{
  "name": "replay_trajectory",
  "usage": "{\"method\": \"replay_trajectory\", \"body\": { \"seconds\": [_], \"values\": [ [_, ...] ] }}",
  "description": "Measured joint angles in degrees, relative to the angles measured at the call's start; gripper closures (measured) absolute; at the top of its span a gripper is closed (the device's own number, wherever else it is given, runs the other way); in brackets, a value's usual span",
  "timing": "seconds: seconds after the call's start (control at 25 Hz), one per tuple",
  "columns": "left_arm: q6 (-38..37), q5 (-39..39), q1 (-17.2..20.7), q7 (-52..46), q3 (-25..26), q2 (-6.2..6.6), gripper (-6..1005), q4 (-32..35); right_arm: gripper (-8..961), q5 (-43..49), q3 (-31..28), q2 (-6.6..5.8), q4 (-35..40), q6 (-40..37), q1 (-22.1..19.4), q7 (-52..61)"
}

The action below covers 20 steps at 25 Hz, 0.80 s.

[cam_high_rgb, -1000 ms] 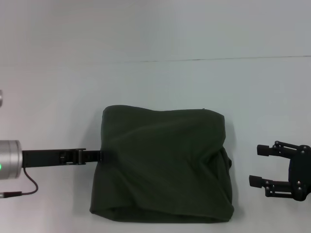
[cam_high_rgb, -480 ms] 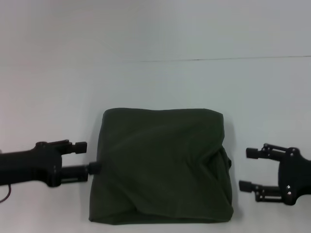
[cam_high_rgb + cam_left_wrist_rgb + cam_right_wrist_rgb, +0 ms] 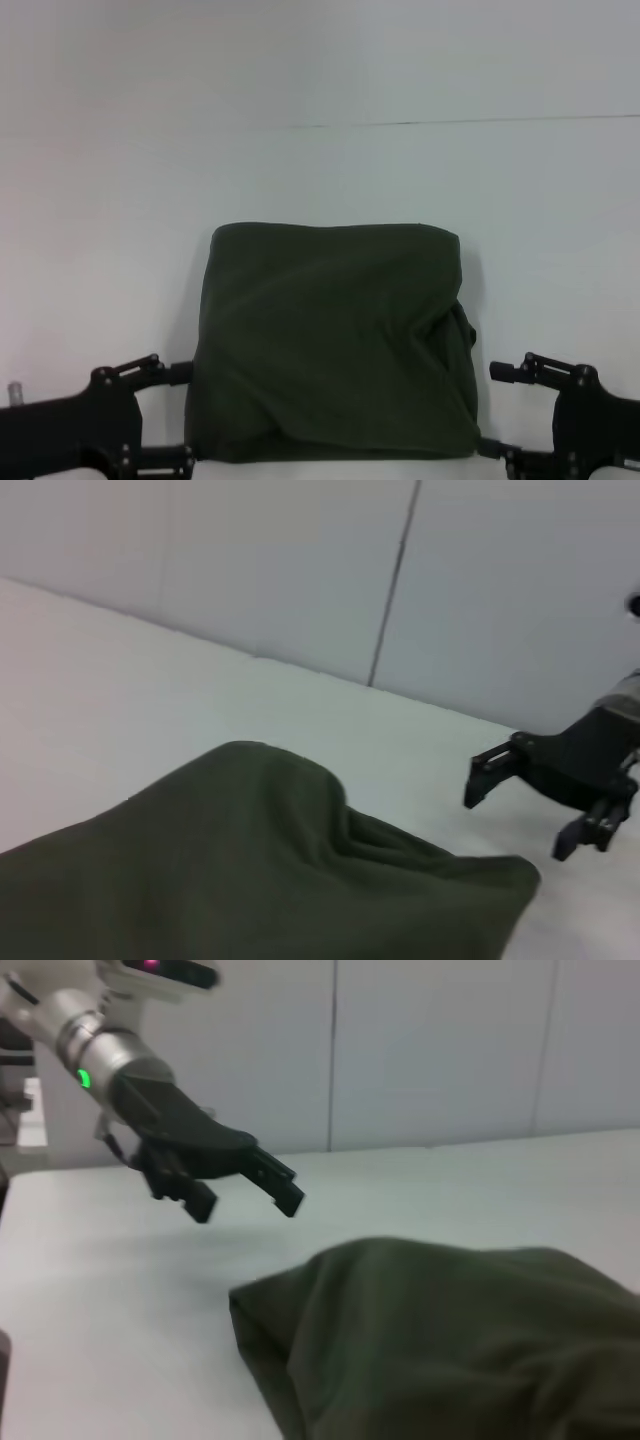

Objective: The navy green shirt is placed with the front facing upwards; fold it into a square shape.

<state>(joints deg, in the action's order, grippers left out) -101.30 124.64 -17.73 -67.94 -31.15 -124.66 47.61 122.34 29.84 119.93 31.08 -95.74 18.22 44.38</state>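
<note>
The left gripper [image 3: 175, 418], fingers apart, has let go and pulled back beside the near left corner of the shirt [image 3: 335, 335], which now lies square between it and the right gripper [image 3: 500, 410], also spread, so folding looks finished.

The navy green shirt [image 3: 335, 340] lies folded on the table in the near middle of the scene. It makes a rough square of dark olive cloth, slightly puffed, with soft creases and a small bulge at its right edge.
</note>
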Motion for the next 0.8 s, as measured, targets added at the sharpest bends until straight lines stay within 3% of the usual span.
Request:
{"method": "replay_trajectory", "body": {
  "seconds": [0.28, 0.8],
  "values": [
    [0.7, 0.7, 0.9, 8.7, 0.9, -0.04, 93, -4.0, 111, 0.0, -0.3, -0.01, -4.4, 4.9, -1.2, -4.0],
    [1.0, 0.6, 0.8, 9.6, 0.9, -0.04, 95, -4.6, 112, -0.1, -1.2, -0.10, -5.0, 4.8, -1.4, -4.1]
  ]
}}
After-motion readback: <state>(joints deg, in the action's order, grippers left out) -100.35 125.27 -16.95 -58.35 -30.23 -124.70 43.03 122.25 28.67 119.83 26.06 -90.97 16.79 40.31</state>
